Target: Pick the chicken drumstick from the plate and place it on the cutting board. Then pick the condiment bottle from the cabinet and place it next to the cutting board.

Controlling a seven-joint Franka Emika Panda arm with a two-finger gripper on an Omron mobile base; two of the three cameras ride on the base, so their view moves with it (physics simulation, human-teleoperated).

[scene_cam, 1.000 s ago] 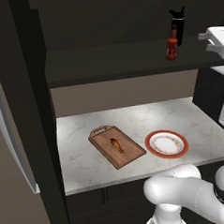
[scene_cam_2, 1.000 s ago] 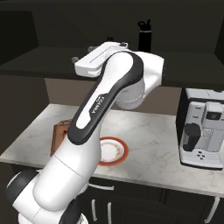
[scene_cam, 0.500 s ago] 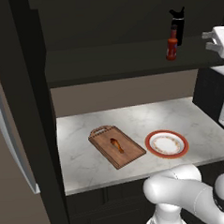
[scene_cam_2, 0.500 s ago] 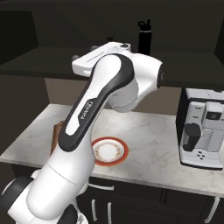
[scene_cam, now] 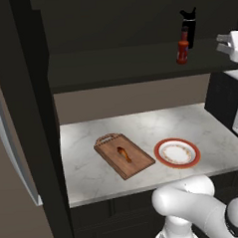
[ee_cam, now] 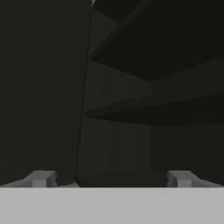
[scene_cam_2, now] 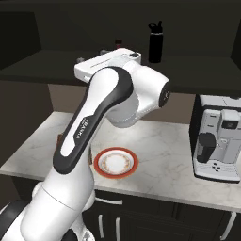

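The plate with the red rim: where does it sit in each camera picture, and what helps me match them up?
Left base view: the plate lies right of centre on the counter, beside the cutting board.
Right base view: the plate lies low, left of centre, next to the arm.
Hand view: the camera faces the dark cabinet shelves.
Shared landmark: the tall black bottle on the shelf above.

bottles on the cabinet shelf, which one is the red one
The condiment bottle, the shorter one standing in front and just left of the taller black bottle in the left base view; it has a narrow neck.
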